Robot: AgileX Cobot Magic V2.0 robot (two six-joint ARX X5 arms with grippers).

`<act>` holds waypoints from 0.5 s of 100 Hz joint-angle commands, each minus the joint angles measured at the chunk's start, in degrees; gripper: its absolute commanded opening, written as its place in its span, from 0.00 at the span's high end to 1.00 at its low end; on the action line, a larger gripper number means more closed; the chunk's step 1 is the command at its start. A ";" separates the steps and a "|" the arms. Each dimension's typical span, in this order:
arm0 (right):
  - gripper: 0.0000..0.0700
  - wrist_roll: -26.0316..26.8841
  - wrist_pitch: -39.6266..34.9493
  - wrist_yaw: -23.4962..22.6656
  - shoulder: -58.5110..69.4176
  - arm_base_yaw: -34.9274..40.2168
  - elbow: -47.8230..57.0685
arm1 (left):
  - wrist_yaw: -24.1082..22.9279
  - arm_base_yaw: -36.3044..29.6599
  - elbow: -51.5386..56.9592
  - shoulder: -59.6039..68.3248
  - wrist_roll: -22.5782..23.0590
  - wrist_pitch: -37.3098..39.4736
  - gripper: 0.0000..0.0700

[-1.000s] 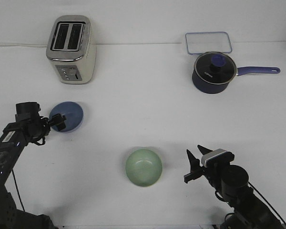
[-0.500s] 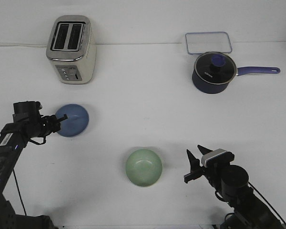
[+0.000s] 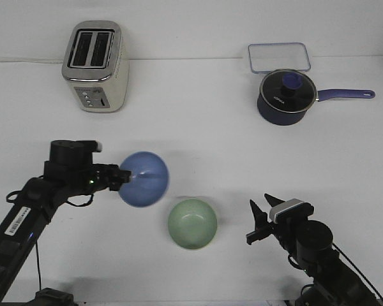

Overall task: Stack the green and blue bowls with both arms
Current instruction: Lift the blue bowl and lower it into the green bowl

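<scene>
Blue bowl (image 3: 144, 179) left of centre in the frame, gripped at its left rim by the left gripper (image 3: 119, 178), whose jaws are closed on it. The bowl appears lifted and tilted, its hollow facing the camera, though the front view alone does not show for certain that it is clear of the table (image 3: 198, 127). Just below and to its right, the green bowl (image 3: 192, 224) sits upright on the white surface at lower centre, the two rims near each other and seemingly apart. At lower right, the right gripper (image 3: 260, 220) points left toward the green bowl with its jaws spread open and nothing between them. A toaster (image 3: 94, 66) stands at upper left. At upper right, a saucepan (image 3: 287, 96) with its lid on points its handle to the right, directly in front of a clear container (image 3: 278, 57).
</scene>
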 commanded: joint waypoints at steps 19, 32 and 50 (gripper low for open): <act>0.58 -0.68 0.59 -0.15 0.02 0.44 -0.15 | -4.55 -16.15 0.72 3.93 -0.52 1.25 0.98; 0.58 -0.70 0.66 -0.15 0.02 0.44 -0.15 | -6.60 -20.72 0.72 7.13 -0.50 1.97 0.98; 0.58 -0.70 0.70 -0.15 0.02 0.44 -0.15 | -7.39 -23.71 0.72 11.52 -0.52 3.56 0.98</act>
